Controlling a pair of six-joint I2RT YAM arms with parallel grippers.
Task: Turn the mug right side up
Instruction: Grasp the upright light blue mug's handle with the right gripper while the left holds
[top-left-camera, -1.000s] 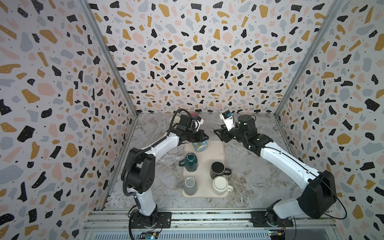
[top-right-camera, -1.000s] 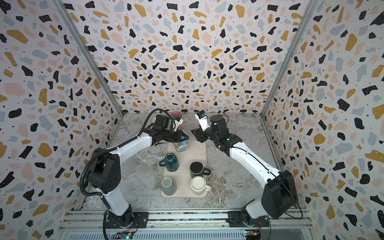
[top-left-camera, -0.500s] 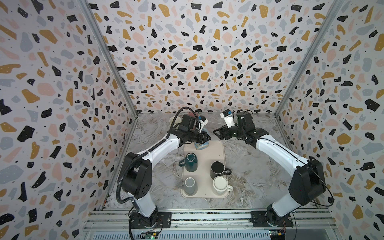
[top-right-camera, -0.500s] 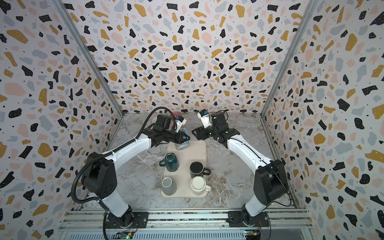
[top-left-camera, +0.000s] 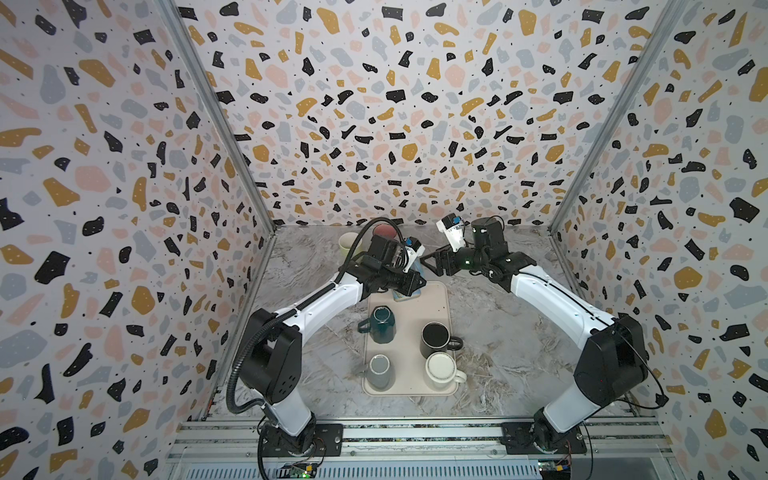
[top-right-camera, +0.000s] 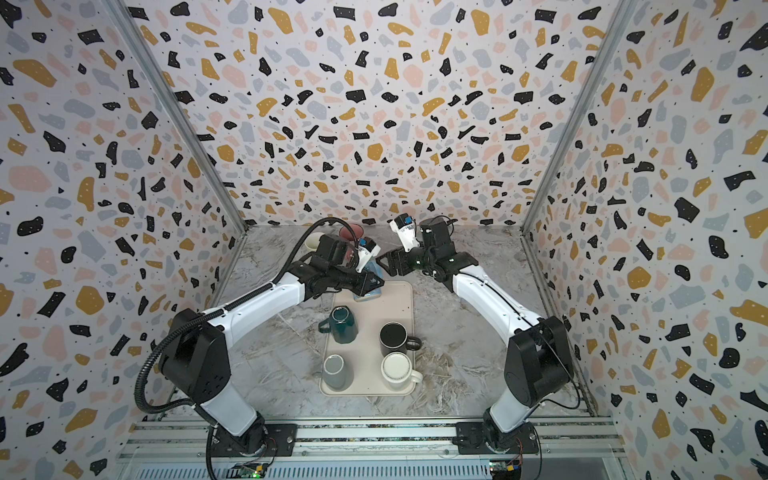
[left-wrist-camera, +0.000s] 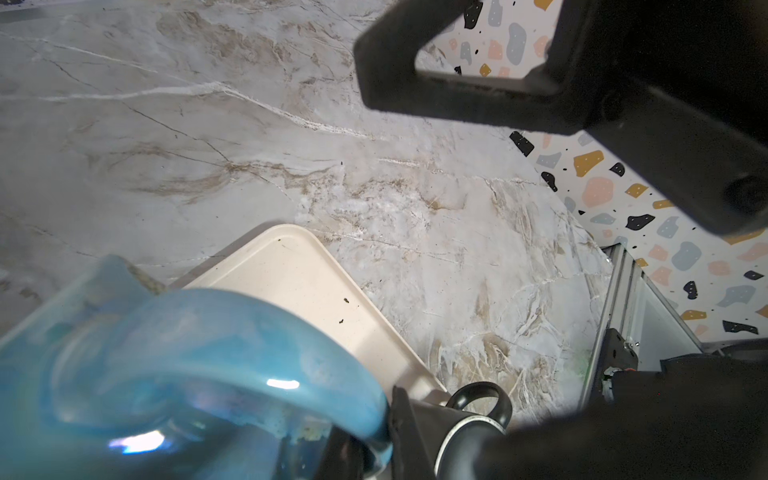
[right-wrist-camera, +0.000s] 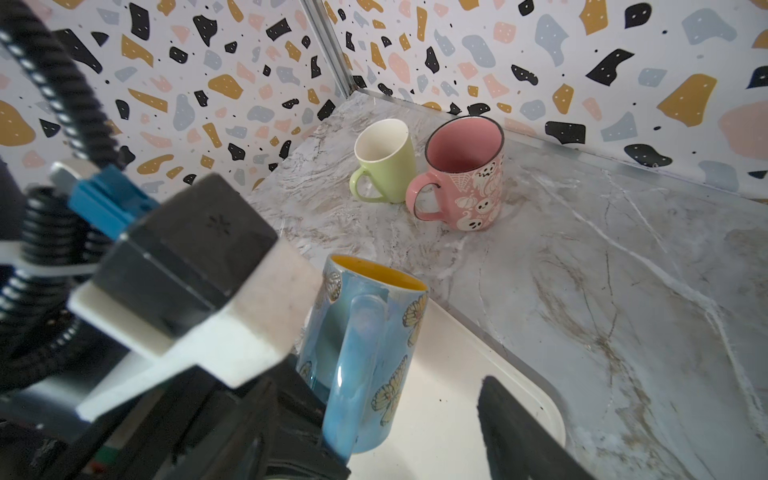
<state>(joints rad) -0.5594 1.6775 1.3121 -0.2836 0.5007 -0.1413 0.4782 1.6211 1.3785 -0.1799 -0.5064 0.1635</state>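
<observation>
Marble counter carries cream tray. Upright blue mug, mouth up, at tray's 11 o'clock corner in both top views. Left jaws pinched narrow on mug handle. Right jaws spread wide at mug's 1 o'clock, not touching.

7 mugs total: 5 on tray (blue butterfly mug, teal mug, black mug, grey mug, white mug). Other 2 on table: pale green mug & pink mug. 1 tray, 2 arms: left arm, right arm.
</observation>
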